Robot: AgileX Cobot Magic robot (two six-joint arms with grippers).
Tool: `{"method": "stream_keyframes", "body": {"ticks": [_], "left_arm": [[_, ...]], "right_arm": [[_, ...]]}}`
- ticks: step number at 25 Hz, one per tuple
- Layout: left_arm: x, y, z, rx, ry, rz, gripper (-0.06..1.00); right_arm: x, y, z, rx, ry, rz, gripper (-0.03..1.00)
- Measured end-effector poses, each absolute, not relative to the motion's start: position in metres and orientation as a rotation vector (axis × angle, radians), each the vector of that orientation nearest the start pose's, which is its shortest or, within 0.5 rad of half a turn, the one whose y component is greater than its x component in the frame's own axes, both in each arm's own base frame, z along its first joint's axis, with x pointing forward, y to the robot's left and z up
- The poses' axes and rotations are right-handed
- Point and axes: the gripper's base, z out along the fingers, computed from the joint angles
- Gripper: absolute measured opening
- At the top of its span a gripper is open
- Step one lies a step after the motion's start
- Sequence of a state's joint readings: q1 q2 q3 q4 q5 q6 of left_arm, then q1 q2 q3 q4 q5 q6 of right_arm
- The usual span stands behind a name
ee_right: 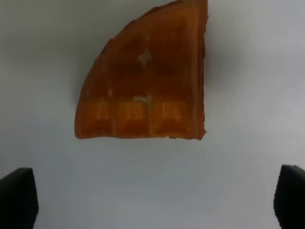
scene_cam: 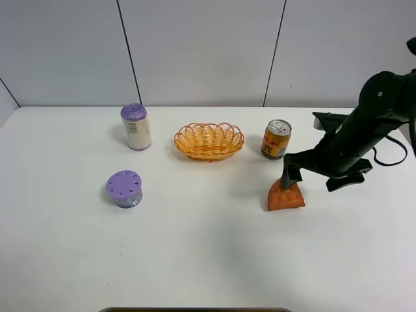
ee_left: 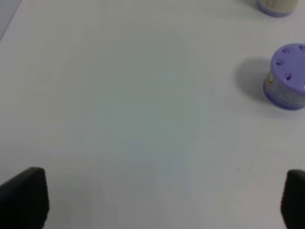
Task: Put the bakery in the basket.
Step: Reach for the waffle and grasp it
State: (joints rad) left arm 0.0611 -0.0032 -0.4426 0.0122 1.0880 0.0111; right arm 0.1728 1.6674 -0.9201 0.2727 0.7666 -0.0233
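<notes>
The bakery, an orange-brown waffle wedge (scene_cam: 286, 196), lies flat on the white table right of centre. In the right wrist view the waffle (ee_right: 147, 81) lies on the table just ahead of the fingertips. My right gripper (scene_cam: 312, 182) hovers just over it, open, with one finger (scene_cam: 290, 174) above the wedge's far edge. In its own view the right gripper (ee_right: 152, 205) is wide open and holds nothing. The orange-yellow woven basket (scene_cam: 185, 135) stands at the back centre, empty. My left gripper (ee_left: 152, 200) is open and empty over bare table; it is out of the high view.
A red-and-gold drink can (scene_cam: 277, 138) stands between the basket and the waffle. A purple-capped bottle (scene_cam: 136, 127) stands left of the basket, and its base shows in the left wrist view (ee_left: 275, 5). A low purple-lidded jar (scene_cam: 125, 188) sits front left and shows in the left wrist view (ee_left: 287, 76).
</notes>
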Motion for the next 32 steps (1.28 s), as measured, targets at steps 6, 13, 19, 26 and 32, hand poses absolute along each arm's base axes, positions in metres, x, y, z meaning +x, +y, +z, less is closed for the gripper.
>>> {"method": "stream_keyframes", "body": {"ticks": [6,13,19,26,32], "left_arm": [[0.000,0.001,0.259,-0.054,2.126,0.058,0.99],[0.000,0.001,0.259,-0.054,2.126,0.058,0.99],[0.000,0.001,0.259,-0.054,2.126,0.058,0.99],[0.000,0.001,0.259,-0.054,2.126,0.058,0.99],[0.000,0.001,0.259,-0.054,2.126,0.058,0.99]], "right_arm": [[0.301,0.071,0.166,-0.004,3.003,0.331,0.99],[0.325,0.078,0.159,0.010,3.066,0.346,0.99],[0.327,0.079,0.142,0.030,3.134,0.341,0.99],[0.328,0.087,0.123,0.010,3.165,0.327,0.99],[0.330,0.089,0.107,0.029,3.185,0.321,0.99]]}}
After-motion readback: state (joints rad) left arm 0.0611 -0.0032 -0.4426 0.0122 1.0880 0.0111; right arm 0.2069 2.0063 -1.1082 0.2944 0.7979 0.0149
